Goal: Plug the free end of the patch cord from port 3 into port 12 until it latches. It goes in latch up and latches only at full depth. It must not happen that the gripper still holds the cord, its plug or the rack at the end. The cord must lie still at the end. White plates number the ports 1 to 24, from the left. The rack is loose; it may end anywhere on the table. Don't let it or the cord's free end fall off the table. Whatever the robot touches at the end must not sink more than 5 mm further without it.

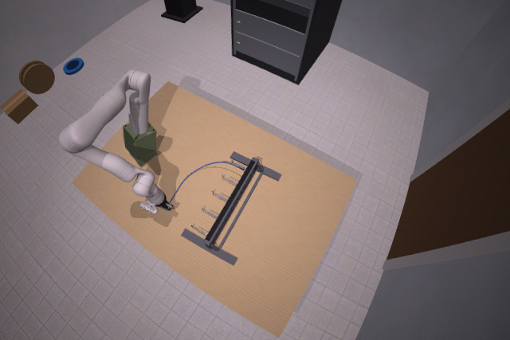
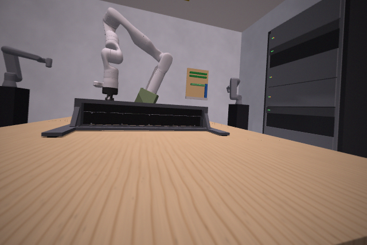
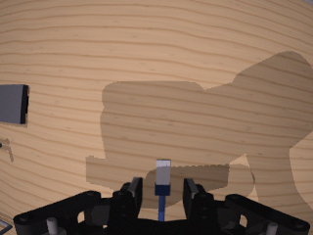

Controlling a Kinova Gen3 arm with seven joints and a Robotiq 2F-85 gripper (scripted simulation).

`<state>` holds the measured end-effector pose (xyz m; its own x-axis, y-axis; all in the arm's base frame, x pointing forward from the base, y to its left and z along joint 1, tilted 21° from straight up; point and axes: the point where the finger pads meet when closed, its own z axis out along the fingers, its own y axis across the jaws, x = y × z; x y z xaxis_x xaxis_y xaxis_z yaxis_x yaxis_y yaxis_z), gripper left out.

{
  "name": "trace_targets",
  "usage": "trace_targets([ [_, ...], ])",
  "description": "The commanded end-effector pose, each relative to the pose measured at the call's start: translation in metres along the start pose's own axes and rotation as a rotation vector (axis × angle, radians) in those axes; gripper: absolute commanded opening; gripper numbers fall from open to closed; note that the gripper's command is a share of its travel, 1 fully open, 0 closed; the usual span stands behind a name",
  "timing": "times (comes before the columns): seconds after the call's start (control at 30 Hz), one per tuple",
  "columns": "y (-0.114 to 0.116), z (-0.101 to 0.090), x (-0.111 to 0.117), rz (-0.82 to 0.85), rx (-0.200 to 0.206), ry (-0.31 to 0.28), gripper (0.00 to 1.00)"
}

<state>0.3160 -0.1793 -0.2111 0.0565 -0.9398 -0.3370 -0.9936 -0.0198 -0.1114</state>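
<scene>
The free plug of the patch cord, clear with a dark blue boot, shows in the wrist view. The blue cord arcs from the gripper to the upper end of the rack. My gripper is partly open, pointing down at the table's near left part in the top view. Its fingertips stand on either side of the plug and boot, with a gap at each side; nothing is gripped. Port numbers and ports 3 and 12 cannot be read.
The rack's foot lies beyond the gripper, at the left of the wrist view. Several thin cable guides stick out from the rack towards the arm. The wooden table's long near edge runs close to the gripper. The green arm base stands behind.
</scene>
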Motion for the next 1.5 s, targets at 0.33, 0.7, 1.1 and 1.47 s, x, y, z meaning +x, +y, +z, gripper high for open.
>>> trace_targets([
  [0.33, -0.0035, 0.0006, 0.0026, 0.002, 0.009, 0.006, 0.37],
  [0.7, -0.0035, 0.0009, 0.0026, 0.002, 0.009, 0.006, 0.37],
  [1.1, -0.0035, 0.0027, 0.0026, 0.002, 0.009, 0.006, 0.37],
  [1.47, -0.0035, 0.0063, 0.0026, 0.002, 0.009, 0.006, 0.37],
])
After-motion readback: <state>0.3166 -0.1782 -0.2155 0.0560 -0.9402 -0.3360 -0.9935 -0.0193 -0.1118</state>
